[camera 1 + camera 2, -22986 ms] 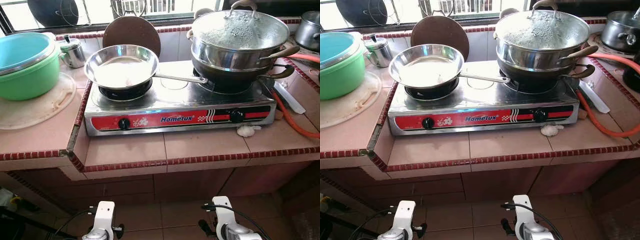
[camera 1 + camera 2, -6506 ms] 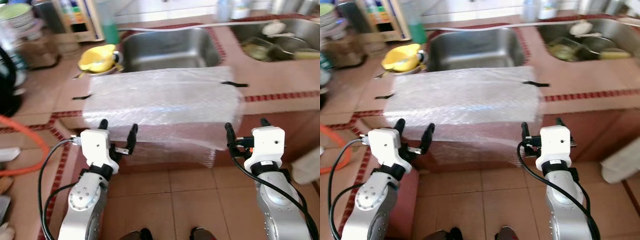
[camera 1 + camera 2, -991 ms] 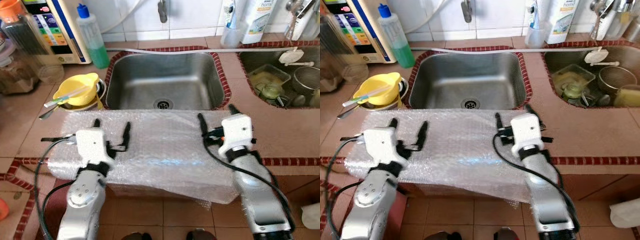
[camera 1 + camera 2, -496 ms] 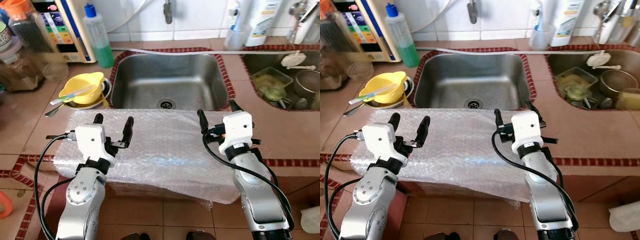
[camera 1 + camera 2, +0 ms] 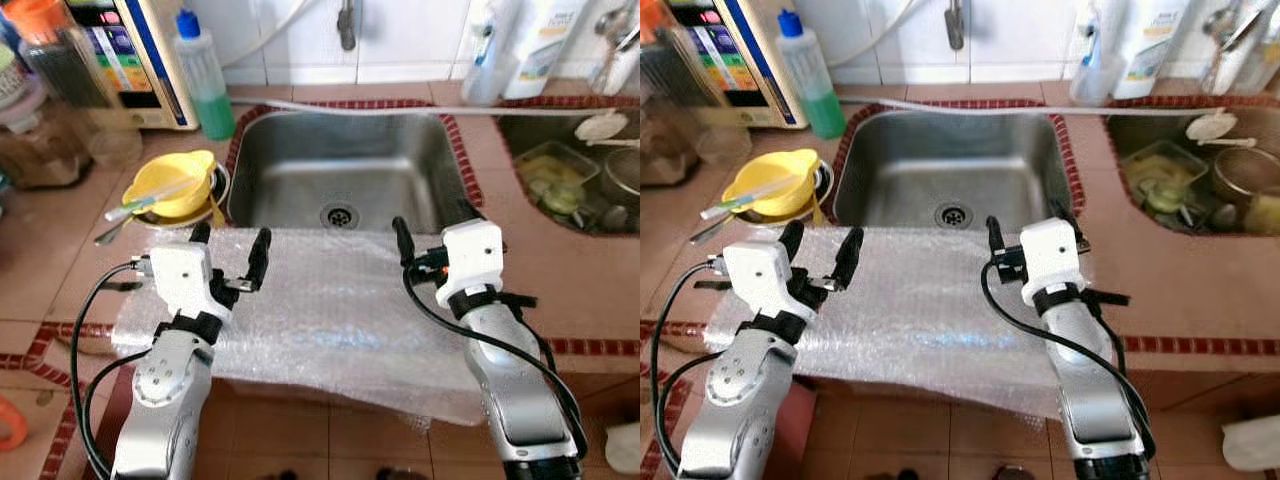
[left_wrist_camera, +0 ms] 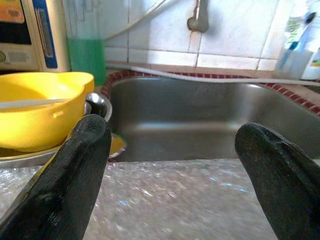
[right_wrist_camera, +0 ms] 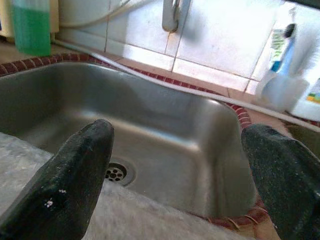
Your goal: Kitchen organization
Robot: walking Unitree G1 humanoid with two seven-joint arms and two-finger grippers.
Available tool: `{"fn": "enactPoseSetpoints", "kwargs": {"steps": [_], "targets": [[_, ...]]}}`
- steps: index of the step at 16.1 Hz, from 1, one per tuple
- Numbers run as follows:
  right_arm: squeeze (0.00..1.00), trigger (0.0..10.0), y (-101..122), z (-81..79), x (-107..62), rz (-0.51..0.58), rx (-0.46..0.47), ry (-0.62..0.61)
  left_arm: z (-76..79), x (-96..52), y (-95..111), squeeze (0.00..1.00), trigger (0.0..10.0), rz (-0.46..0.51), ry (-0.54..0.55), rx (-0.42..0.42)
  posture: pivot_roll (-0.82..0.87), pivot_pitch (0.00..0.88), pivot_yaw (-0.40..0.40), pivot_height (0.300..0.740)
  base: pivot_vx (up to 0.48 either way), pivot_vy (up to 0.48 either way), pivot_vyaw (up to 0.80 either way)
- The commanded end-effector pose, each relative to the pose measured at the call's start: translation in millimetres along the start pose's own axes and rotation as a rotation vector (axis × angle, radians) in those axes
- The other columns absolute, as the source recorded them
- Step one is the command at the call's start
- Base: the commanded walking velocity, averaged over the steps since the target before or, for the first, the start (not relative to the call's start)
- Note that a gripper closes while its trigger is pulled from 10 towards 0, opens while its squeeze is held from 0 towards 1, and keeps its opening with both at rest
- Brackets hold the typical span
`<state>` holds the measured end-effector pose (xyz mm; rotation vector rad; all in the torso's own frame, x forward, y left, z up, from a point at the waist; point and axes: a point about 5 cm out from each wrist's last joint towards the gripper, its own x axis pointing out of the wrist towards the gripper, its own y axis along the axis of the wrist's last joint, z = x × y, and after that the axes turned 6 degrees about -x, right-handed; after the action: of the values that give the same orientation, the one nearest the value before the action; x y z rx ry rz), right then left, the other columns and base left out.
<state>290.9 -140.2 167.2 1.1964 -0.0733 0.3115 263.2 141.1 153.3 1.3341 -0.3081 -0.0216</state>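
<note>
A sheet of bubble wrap (image 5: 310, 310) lies over the tiled counter edge in front of a steel sink (image 5: 340, 165) and hangs down the front. My left gripper (image 5: 231, 238) hovers open above the sheet's left part, with nothing between its fingers. My right gripper (image 5: 432, 222) is open too, above the sheet's right part near the sink rim. In the left wrist view the left gripper (image 6: 172, 150) looks over the wrap (image 6: 165, 200) into the basin. The right gripper (image 7: 180, 160) faces the drain (image 7: 116, 173).
A yellow bowl (image 5: 172, 185) with a utensil sits left of the sink, a green soap bottle (image 5: 205, 80) behind it. A white hose (image 5: 420, 106) runs along the back rim under the faucet (image 5: 347, 25). A second sink (image 5: 585, 165) holds dishes at right.
The head camera has shifted a little, so the scene sits lower in the picture. Both grippers stay open over the bubble wrap, slightly nearer the sink edge.
</note>
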Motion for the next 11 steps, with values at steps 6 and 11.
{"fn": "enactPoseSetpoints", "kwargs": {"steps": [6, 11], "targets": [[0.00, 10.0, 4.6, 0.6, -0.3, 0.027, -0.021, -0.004, 2.6, -0.1, 0.1, 0.00, 10.0, -0.007, -0.026, 0.005, -0.18, 0.172, 0.074, 0.740, 0.285, 0.000, 0.00], [0.00, 10.0, 4.9, -0.7, -0.4, 0.033, -0.028, -0.003, 3.4, -0.3, 1.3, 0.00, 10.0, 0.006, -0.021, -0.013, -0.18, 0.171, 0.076, 0.740, 0.058, 0.000, 0.00]]}}
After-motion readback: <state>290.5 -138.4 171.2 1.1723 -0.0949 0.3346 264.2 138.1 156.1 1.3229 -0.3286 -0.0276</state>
